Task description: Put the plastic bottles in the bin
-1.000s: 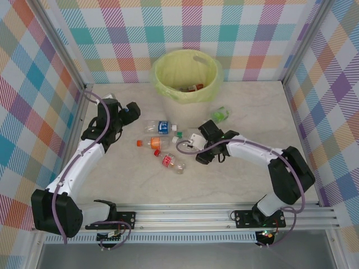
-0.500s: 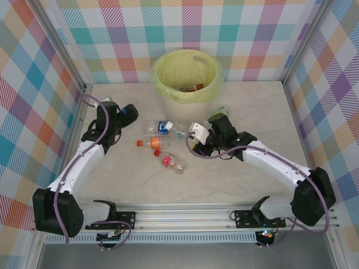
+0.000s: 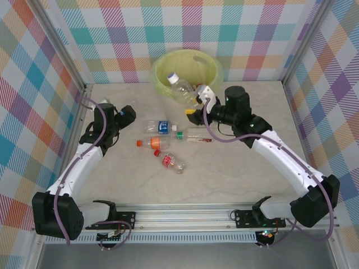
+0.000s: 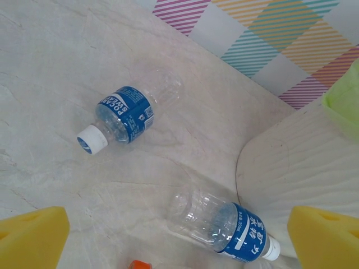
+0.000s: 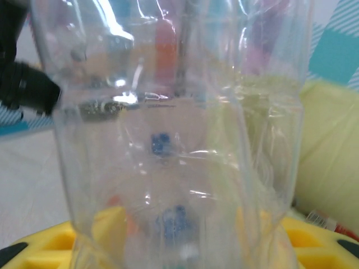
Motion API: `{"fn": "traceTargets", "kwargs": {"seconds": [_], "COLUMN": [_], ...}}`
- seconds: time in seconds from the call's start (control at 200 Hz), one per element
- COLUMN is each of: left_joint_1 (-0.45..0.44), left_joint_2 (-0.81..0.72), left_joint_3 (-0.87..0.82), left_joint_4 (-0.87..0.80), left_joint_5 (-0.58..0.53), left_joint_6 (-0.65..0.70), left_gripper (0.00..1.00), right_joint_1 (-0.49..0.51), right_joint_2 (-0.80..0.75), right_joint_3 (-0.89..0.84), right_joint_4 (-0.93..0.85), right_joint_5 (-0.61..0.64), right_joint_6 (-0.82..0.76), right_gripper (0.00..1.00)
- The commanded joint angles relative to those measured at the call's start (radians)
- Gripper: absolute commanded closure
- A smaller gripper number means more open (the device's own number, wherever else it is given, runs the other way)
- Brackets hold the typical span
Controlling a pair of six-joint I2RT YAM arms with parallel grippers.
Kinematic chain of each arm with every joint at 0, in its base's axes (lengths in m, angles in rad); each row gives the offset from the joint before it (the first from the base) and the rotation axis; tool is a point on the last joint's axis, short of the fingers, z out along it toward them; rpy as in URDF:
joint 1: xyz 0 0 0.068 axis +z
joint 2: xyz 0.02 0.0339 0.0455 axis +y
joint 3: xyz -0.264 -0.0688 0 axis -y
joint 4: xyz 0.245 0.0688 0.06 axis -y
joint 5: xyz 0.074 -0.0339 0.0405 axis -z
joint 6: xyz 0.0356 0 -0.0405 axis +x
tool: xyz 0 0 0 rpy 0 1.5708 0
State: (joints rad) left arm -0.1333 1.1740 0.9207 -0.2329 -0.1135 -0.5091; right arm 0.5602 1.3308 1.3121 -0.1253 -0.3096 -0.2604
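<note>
Lying nearest, the red-labelled bottle [image 3: 173, 162] and other loose bottles rest on the table [image 3: 252, 179]. The left gripper [image 3: 127, 114] hovers beside them, pads [image 4: 31, 238] spread wide. Farther off, the right gripper [image 3: 196, 102] pinches a clear white-capped bottle [image 3: 182, 87] at the near rim of the bin [image 3: 212, 66]. Released too early, the bottle could glance off the rim and fall back onto the table.

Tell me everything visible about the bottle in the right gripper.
The bottle is clear, thin plastic, dented and creased, with a white cap. It is tilted over the open mouth of the bin, with the cap pointing far-left. Its base end is clamped between the yellow pads of the right gripper. It is see-through and looks empty.
</note>
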Motion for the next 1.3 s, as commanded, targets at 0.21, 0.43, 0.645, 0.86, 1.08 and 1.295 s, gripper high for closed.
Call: {"fn": "traceTargets", "kwargs": {"seconds": [0.21,0.43,0.645,0.86,1.08,1.295], "left_joint_1": [0.043,0.062,0.072,0.083,0.129,0.172], "left_joint_2": [-0.083,-0.112,-0.105,-0.069,0.105,0.239], "left_joint_3": [-0.052,-0.069,-0.072,-0.060,0.034,0.098], "left_joint_4": [0.000,-0.007,0.000,0.026,0.048,0.087], "left_joint_5": [0.011,0.019,0.037,0.047,0.074,0.082], "left_joint_6": [-0.009,-0.011,-0.016,-0.001,0.044,0.068], "left_gripper": [0.00,0.00,0.00,0.00,0.00,0.00], "right_joint_1": [-0.052,-0.074,-0.074,-0.073,-0.068,-0.062], "right_joint_2": [0.231,0.432,0.595,0.725,0.817,0.819], "right_joint_3": [0.296,0.545,0.762,0.934,1.041,1.053], "right_joint_4": [0.036,-0.136,-0.303,-0.445,-0.497,-0.483], "right_joint_5": [0.170,0.281,0.353,0.327,0.266,0.096], "right_joint_6": [0.084,0.141,0.264,0.348,0.405,0.413], "right_gripper": [0.51,0.49,0.46,0.42,0.37,0.22]}}
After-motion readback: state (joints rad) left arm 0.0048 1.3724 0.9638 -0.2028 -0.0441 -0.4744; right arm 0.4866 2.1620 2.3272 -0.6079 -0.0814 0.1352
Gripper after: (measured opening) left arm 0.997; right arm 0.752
